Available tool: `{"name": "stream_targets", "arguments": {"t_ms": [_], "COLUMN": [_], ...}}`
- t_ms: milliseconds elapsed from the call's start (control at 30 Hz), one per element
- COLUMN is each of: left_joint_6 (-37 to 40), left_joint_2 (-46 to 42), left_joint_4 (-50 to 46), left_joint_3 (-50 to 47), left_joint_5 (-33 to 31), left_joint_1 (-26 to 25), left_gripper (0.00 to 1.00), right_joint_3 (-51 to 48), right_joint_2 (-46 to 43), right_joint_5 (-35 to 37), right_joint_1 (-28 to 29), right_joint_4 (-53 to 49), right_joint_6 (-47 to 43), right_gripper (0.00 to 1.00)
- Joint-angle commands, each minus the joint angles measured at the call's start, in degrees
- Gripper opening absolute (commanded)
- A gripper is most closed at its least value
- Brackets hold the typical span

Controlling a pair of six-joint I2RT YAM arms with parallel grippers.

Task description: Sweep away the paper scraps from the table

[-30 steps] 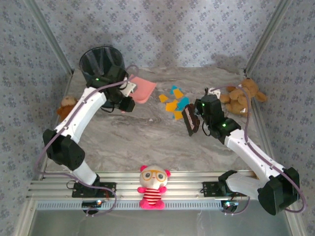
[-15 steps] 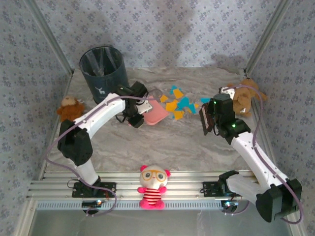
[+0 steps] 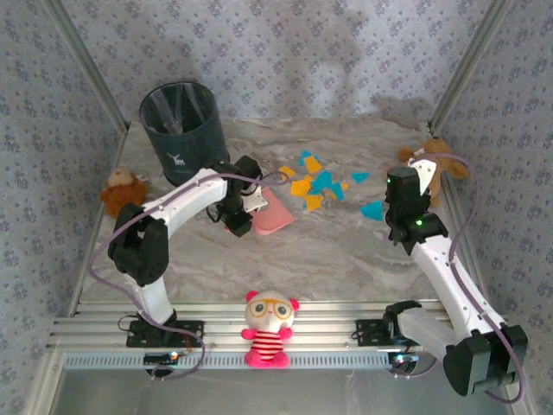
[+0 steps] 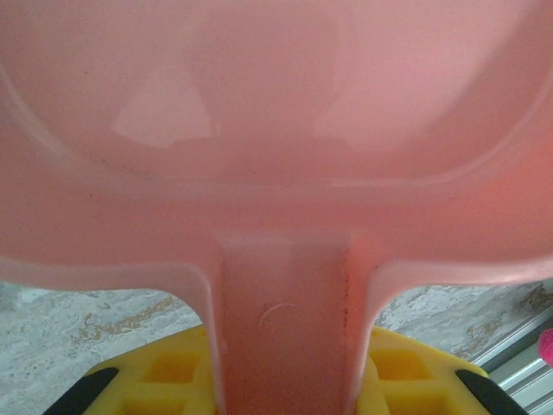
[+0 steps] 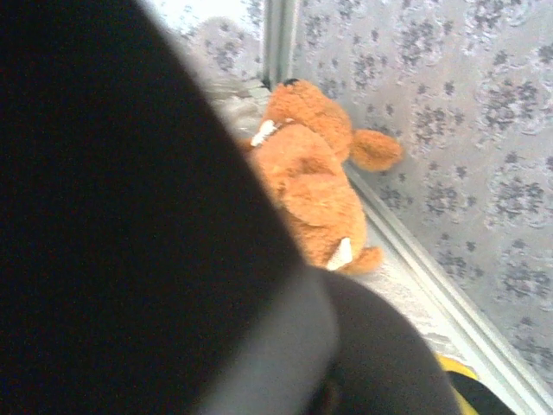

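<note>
Orange-yellow and teal paper scraps (image 3: pixel 314 183) lie in a cluster at the back middle of the marbled table (image 3: pixel 328 255). A few teal bits (image 3: pixel 372 210) are strewn further right. My left gripper (image 3: pixel 241 213) (image 4: pixel 285 376) is shut on the handle of the pink dustpan (image 3: pixel 273 213) (image 4: pixel 276 130), which lies just left of the cluster; yellow fingers (image 4: pixel 164 376) flank the handle. My right gripper (image 3: pixel 403 188) is right of the scraps, beside the loose teal bits. A black brush (image 5: pixel 112 216) held in it blocks most of the right wrist view.
A dark bin (image 3: pixel 181 125) stands at the back left. An orange teddy (image 3: pixel 432 162) (image 5: pixel 311 177) lies by the right wall, close to my right gripper. A brown plush (image 3: pixel 120 188) sits at the left wall. A pink doll (image 3: pixel 270 328) sits on the front rail (image 3: pixel 328 317).
My left gripper carried the dustpan from beside the bin down and right, to the scraps' left side. My right arm swung right towards the teddy, and a few teal scraps scattered to the right.
</note>
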Motion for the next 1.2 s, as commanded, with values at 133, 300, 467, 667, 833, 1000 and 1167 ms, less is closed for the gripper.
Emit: {"name": "stream_targets", "arguments": {"t_ms": [133,300,467,667,833,1000,1167], "left_joint_6": [1.6,1.6,1.6,1.7,1.7,1.6,1.6], "left_joint_2": [0.5,0.9,1.0,1.2,1.2,1.2,1.4], "left_joint_4": [0.0,-0.1,-0.1,-0.2,-0.2,-0.3,-0.4], "left_joint_3": [-0.8,-1.0,-1.1,-1.2,-1.1,-1.1,-1.1], "left_joint_5": [0.9,0.2,0.0,-0.4,-0.6,-0.8,-0.9], "left_joint_1": [-0.2,-0.2,0.0,0.1,0.2,0.3,0.3], "left_gripper": [0.00,0.00,0.00,0.00,0.00,0.00,0.00], "right_joint_3": [-1.7,-1.3,0.5,2.3,3.9,5.7,7.3], "right_joint_2": [4.6,9.4,14.8,19.1,22.1,24.8,26.9], "right_joint_5": [3.1,1.5,-1.2,-6.1,-9.6,-13.4,-16.7], "right_joint_1": [-2.0,-2.0,-1.9,-0.3,1.6,3.5,6.0], "right_joint_4": [5.2,9.0,11.3,14.8,16.7,17.3,16.5], "right_joint_6": [-0.6,-0.8,0.1,-1.4,-3.6,-6.1,-7.9], "right_gripper": [0.00,0.00,0.00,0.00,0.00,0.00,0.00]}}
